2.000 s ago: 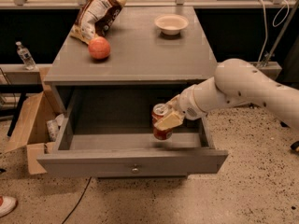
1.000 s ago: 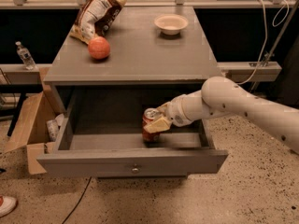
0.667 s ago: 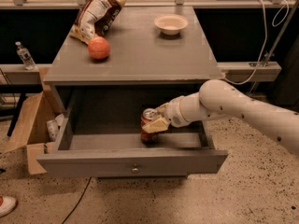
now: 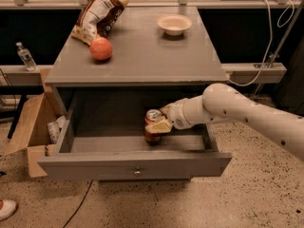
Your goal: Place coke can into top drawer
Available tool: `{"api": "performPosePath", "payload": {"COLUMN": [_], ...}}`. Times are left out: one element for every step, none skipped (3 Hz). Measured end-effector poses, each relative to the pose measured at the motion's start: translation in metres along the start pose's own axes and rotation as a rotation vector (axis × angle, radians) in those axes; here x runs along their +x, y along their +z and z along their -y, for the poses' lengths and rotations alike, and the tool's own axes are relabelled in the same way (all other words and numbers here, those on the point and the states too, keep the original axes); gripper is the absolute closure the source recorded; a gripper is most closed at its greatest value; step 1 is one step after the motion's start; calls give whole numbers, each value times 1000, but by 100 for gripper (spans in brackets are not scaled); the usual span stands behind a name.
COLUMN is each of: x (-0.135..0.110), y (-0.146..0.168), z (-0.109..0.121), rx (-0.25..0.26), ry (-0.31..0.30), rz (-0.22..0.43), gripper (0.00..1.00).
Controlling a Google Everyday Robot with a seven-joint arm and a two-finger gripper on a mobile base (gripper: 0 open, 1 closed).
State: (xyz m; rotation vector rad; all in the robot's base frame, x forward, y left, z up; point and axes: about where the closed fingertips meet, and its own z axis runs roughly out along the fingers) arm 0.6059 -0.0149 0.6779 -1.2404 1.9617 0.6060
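Note:
The coke can (image 4: 152, 133), red with a silver top, stands upright inside the open top drawer (image 4: 133, 164), right of its middle, with its base at the drawer floor. My gripper (image 4: 159, 124) comes in from the right on the white arm (image 4: 237, 113), and its fingers are opening around the can's upper part. The drawer is pulled fully out from the grey cabinet, and its front panel has a small round metal knob (image 4: 137, 172).
On the cabinet top (image 4: 142, 56) lie a chip bag (image 4: 97, 13), a round orange-red fruit (image 4: 101, 49) and a white bowl (image 4: 174, 24). An open cardboard box (image 4: 31, 127) stands on the floor at the left. A water bottle (image 4: 25, 56) stands on a ledge at the left.
The gripper has carried the can leftward and down into the drawer. Over the last second it has barely moved, staying low in the drawer.

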Motion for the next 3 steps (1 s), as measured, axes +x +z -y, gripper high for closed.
{"api": "performPosePath", "payload": {"x": [2,7,11], "y": [-3,-24,-59], "z": [1,7,15], "rx": [5,29,57], "ry": [2,8,12], "rz": [4,3,0], "gripper": [0,0,0]}}
